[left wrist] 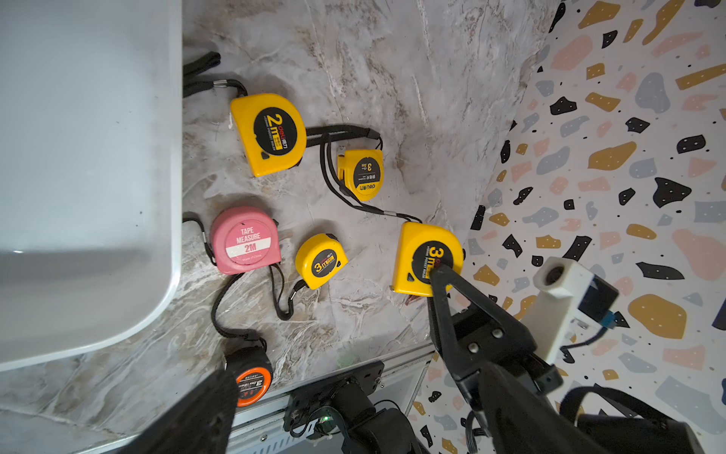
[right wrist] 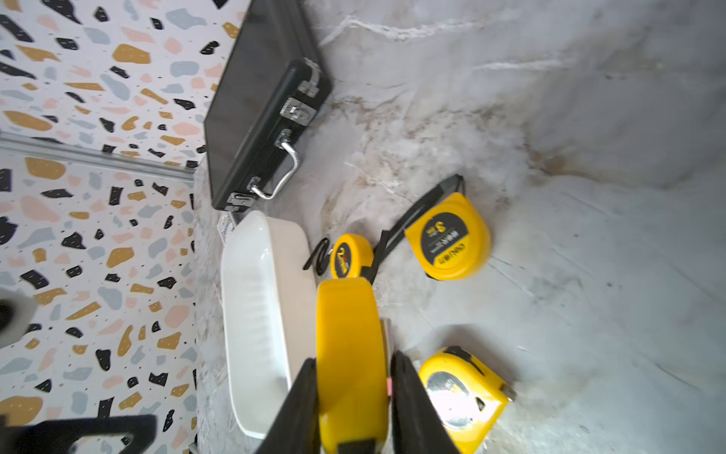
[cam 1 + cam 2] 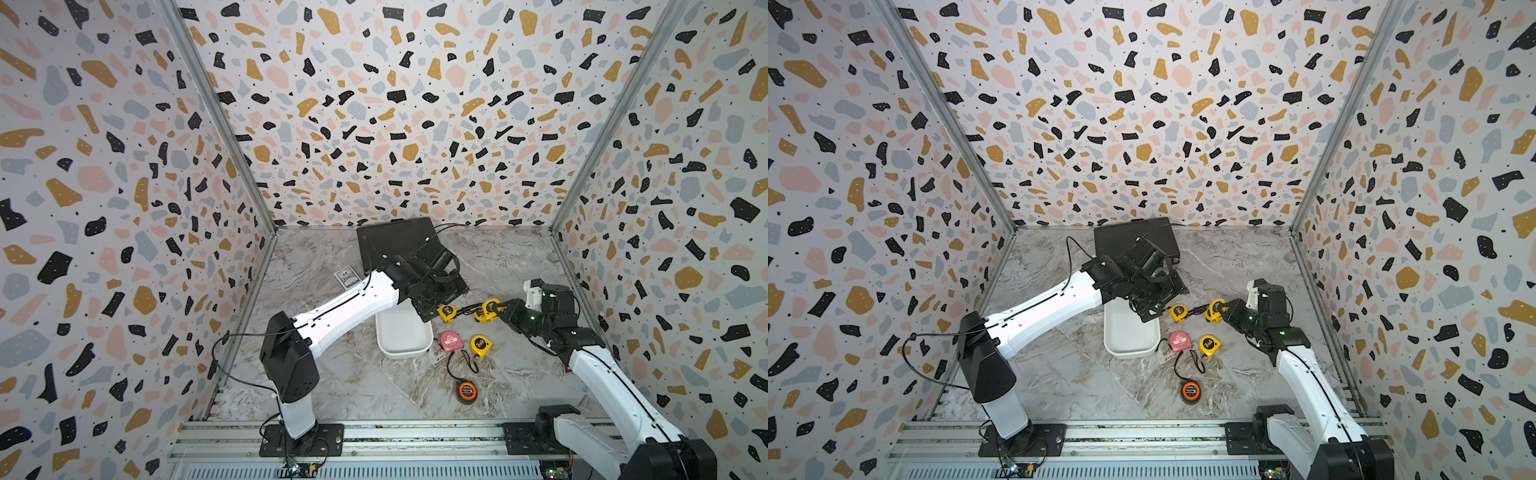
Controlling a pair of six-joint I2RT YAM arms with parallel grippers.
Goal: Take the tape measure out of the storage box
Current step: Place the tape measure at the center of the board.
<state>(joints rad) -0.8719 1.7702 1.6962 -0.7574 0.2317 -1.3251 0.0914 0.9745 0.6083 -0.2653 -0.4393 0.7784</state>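
Tape measure (image 1: pixel 420 251), yellow, sits outside the white storage box (image 3: pixel 405 354) above the marble table (image 3: pixel 374 386), clamped edge-on by the right gripper (image 2: pixel 353 365); left gripper (image 3: pixel 442 303) hangs beside the box, jaws spread, grasping nothing

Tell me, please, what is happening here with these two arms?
The right claw is shut on a yellow tape, off to the right of the white tray. The left claw hangs open beside the tray and holds nothing. The tray looks empty where it shows. Five more tapes lie on the table: three yellow, one pink, one black and orange.
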